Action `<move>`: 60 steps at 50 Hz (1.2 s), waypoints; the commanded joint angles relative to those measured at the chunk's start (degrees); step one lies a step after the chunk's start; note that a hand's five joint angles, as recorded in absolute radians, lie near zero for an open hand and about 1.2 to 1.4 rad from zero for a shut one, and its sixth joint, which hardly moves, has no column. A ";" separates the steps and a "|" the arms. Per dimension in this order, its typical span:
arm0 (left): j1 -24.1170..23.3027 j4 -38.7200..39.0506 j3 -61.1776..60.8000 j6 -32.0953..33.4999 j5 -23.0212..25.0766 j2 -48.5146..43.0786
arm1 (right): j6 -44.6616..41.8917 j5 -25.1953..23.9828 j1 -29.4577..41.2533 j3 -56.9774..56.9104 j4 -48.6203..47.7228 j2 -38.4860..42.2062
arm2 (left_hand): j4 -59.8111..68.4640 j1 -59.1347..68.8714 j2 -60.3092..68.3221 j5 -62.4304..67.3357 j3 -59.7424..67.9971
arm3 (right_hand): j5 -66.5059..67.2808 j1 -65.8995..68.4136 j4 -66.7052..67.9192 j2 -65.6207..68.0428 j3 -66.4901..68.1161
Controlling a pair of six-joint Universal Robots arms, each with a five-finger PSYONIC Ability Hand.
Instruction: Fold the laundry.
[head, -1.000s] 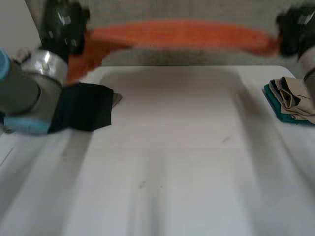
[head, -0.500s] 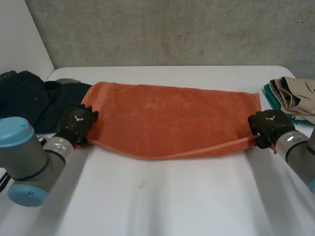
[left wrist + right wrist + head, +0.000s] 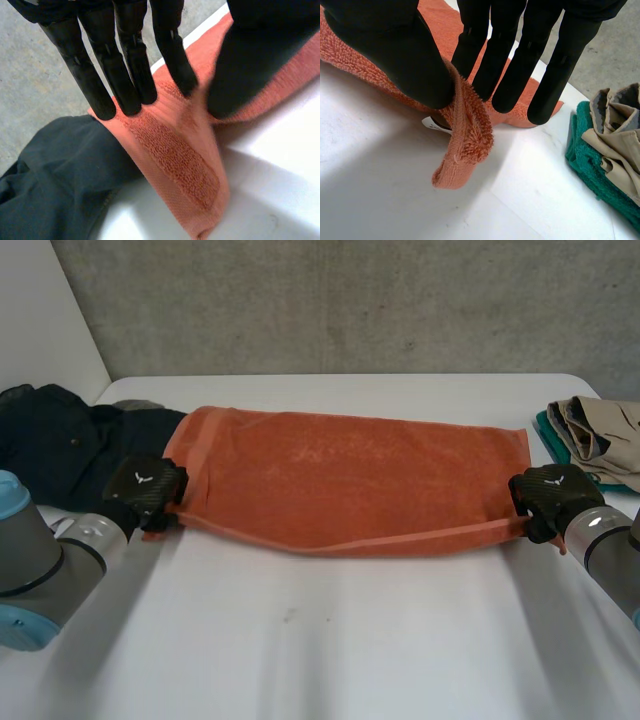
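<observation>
Your left hand (image 3: 147, 487) and right hand (image 3: 545, 492) each pinch a near corner of the orange towel (image 3: 350, 480), which lies spread across the white table (image 3: 330, 640). Either thin pinch may slip when you lift. The towel's left end touches the dark clothes (image 3: 50, 440), which could drag along. There are no containers here; a folded stack (image 3: 600, 435) sits at the far right.
</observation>
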 commanded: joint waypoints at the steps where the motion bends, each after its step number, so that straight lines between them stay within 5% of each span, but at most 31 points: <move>1: -0.44 -2.73 -0.07 0.22 -2.26 1.37 | -1.29 0.67 -0.15 -0.06 1.28 -0.94 | 22.09 19.63 22.09 22.68 22.28 | 13.67 17.04 11.38 12.67 11.73; 9: -2.55 -14.84 -6.66 1.63 -2.96 19.30 | -17.87 0.67 -0.06 2.66 18.13 -11.65 | 22.09 19.63 22.09 22.68 22.28 | 13.67 17.04 11.38 12.67 11.73; 12: -2.64 -24.94 -10.09 6.10 -3.75 24.31 | -23.51 0.85 -0.15 4.77 23.42 -15.00 | 22.09 19.63 22.09 22.68 22.28 | 13.67 17.04 11.38 12.67 11.73; 20: -2.81 -53.35 -15.28 32.98 -9.11 27.23 | -41.10 2.96 -5.69 10.75 36.35 -22.91 | 22.09 19.63 22.09 22.68 22.28 | 13.67 17.04 11.38 12.67 11.73; 28: -6.59 -38.35 -7.12 28.71 -10.08 22.31 | -35.93 2.51 -5.95 9.44 32.24 -18.27 | 22.09 19.63 22.09 22.68 22.28 | 13.67 17.04 11.38 12.67 11.73; 37: -13.00 -17.70 8.34 24.75 -11.93 7.39 | -25.30 6.99 -2.18 0.12 10.97 -8.07 | 22.09 19.63 22.09 22.68 22.28 | 13.67 17.04 11.38 12.67 11.73; 45: -15.21 -13.11 22.67 24.75 -12.80 -7.92 | -24.41 9.72 2.22 -8.57 -1.43 4.50 | 22.09 19.63 22.09 22.68 22.28 | 13.67 17.04 11.38 12.67 11.73; 52: -17.05 -13.54 40.24 24.57 -18.86 -21.18 | -24.06 10.07 4.06 -19.56 -5.30 15.22 | 22.09 19.63 22.09 22.68 22.28 | 13.67 17.04 11.38 12.67 11.73; 53: -17.14 -13.46 41.40 24.48 -19.31 -21.90 | -23.80 10.16 4.33 -20.79 -5.74 16.27 | 22.09 19.63 22.09 22.68 22.28 | -4.43 -1.06 -6.71 -5.43 -6.37; 54: -17.23 -13.46 42.45 24.31 -19.66 -22.60 | -23.27 11.03 4.76 -22.98 -6.79 18.37 | 1.80 -0.66 1.79 2.39 1.99 | -54.40 -51.03 -56.68 -55.40 -56.34; 55: -17.49 -13.46 43.33 24.05 -19.92 -23.22 | -23.10 11.82 4.77 -24.04 -7.15 19.26 | -47.91 -50.37 -47.91 -47.32 -47.72 | -56.33 -52.96 -58.62 -57.33 -58.27; 57: -17.93 -13.02 43.43 23.61 -19.49 -23.31 | -22.48 14.37 4.77 -25.98 -7.76 20.58 | -38.38 -40.83 -38.38 -37.79 -38.18 | -56.33 -52.96 -58.62 -57.33 -58.27; 60: -19.69 -12.67 43.43 22.38 -19.49 -22.87 | -20.64 19.20 4.86 -27.57 -7.68 20.24 | -47.71 -50.17 -47.71 -47.12 -47.52 | -56.33 -52.96 -58.62 -57.33 -58.27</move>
